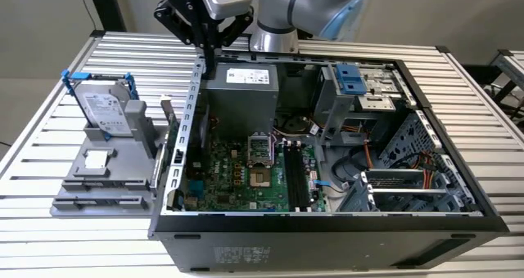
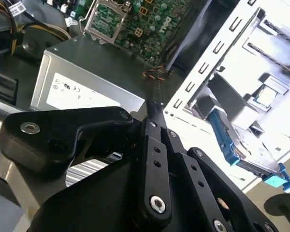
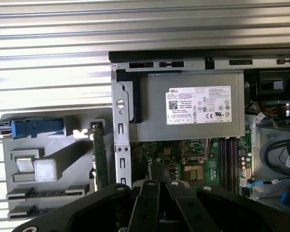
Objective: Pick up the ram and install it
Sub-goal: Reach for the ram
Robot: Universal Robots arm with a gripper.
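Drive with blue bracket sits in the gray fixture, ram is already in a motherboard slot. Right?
Yes, the ram is installed. The first wrist view shows it standing on edge in a motherboard slot, inside the case. The drive does sit in the fixture, per the exterior view.

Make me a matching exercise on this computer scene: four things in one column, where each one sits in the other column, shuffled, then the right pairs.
1. expansion card
2. hard drive
3. memory slots
4. gripper

A. on the motherboard inside the case
B. above the case's edge, by the power supply
C. in the grey holder, with a blue bracket
D. on edge in the grey holder, next to the case wall

Pairs: 1-D, 2-C, 3-A, 4-B.
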